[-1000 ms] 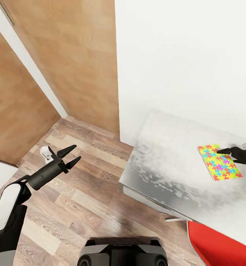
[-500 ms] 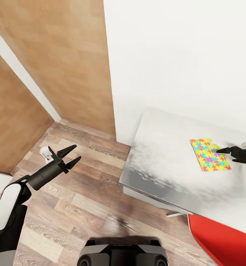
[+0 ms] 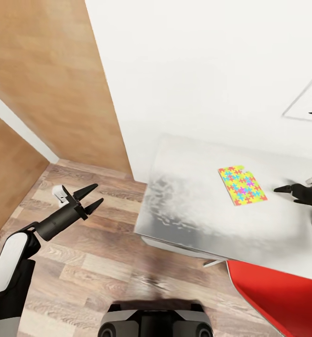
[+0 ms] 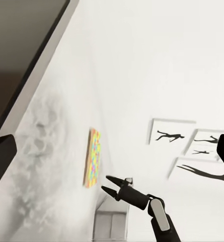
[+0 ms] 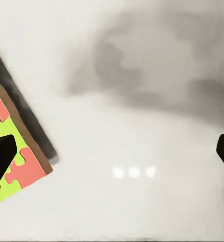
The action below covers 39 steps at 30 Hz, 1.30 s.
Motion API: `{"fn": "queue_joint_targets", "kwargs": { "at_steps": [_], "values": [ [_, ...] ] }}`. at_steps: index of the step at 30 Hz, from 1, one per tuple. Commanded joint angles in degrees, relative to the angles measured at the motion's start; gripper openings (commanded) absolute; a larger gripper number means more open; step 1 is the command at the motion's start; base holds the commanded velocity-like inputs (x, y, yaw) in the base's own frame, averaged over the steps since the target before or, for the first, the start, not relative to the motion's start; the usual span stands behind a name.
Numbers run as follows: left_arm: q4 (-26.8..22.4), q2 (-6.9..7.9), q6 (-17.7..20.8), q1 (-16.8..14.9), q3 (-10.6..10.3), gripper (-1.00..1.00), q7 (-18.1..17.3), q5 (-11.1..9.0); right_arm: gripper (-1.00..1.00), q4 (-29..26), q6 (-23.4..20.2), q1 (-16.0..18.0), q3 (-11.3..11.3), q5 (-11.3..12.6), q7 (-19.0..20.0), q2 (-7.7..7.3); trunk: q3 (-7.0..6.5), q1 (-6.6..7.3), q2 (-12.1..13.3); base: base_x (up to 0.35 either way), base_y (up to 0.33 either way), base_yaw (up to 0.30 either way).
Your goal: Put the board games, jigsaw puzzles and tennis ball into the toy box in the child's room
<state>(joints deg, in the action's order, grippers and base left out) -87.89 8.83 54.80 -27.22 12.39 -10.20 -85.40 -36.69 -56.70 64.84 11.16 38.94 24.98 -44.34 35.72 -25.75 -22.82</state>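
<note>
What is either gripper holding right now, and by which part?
Nothing. The left gripper is open over the floor; the right gripper is open beside the jigsaw puzzle, apart from it.

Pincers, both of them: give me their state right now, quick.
Left pincer: open, holding nothing, over the floor.
Right pincer: open, empty, over the table beside the jigsaw puzzle.

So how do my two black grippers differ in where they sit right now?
The left gripper hangs over the wood-plank floor, well away from the pale grey mottled table; the right gripper sits over the table.

The multicolour jigsaw puzzle sheet lies flat close beside the right gripper but apart from it; the left has nothing nearby.

Both are open and empty.
</note>
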Motion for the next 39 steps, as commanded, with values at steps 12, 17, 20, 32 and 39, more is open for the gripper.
{"fn": "queue_joint_targets", "kwargs": {
  "at_steps": [12,17,20,32,39],
  "values": [
    [0.0,-0.18,0.18,-0.02,-0.33,1.0,-0.43,0.41,1.0,-0.47,-0.07,0.11,0.32,-0.49,0.62,0.04,0.08,-0.03,-0.09,0.0,0.001,-0.108],
    [0.0,-0.2,0.18,-0.02,-0.38,1.0,-0.43,0.41,1.0,-1.5,-0.12,0.11,0.38,-0.41,0.66,0.25,0.08,-0.03,-0.09,0.0,0.018,-0.024],
    [0.0,-0.21,0.19,-0.02,-0.4,1.0,-0.45,0.41,1.0,-1.9,-0.14,0.11,0.4,-0.38,0.67,0.48,0.08,-0.03,-0.09,0.0,0.099,-0.013],
    [0.0,-0.21,0.22,-0.02,-0.43,1.0,-0.51,0.41,1.0,-2.57,-0.16,0.11,0.44,-0.36,0.66,0.99,0.08,-0.03,-0.09,0.0,0.154,-0.004],
    [0.0,-0.21,0.2,-0.02,-0.43,1.0,-0.49,0.41,1.0,-2.65,-0.16,0.11,0.44,-0.36,0.66,1.0,0.08,-0.03,-0.09,0.0,0.039,-0.001]
  ]
}}
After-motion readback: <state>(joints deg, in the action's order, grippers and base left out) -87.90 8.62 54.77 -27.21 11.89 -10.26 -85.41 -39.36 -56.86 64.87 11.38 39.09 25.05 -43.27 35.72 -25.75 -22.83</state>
